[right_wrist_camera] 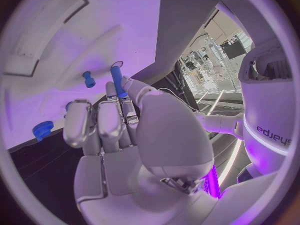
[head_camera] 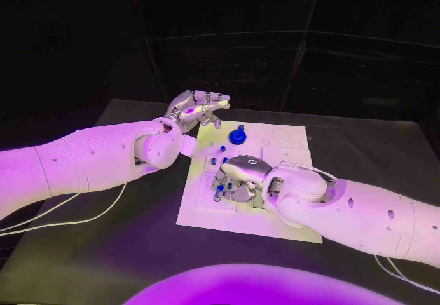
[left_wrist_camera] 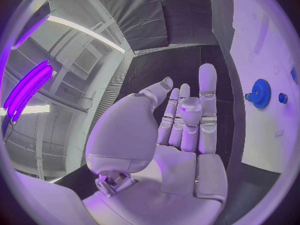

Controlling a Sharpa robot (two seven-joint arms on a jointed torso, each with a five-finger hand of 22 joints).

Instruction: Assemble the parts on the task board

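Head view shows you the right hand (head_camera: 240,180) pinching a slim blue peg (right_wrist_camera: 117,80) over the white task board (head_camera: 292,136) at frame centre, presumably for insertion, while the left hand (head_camera: 197,109) hovers spread, holding nothing, upper left.

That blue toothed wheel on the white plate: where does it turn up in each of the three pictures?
Head view: the blue gear stands near the far edge of the task board, just beside the left hand.
Left wrist view: the gear sits on the board to the right of the left hand's fingers.
Right wrist view: a blue toothed piece at the board's edge, probably the same gear.
Shared landmark: the white task board.
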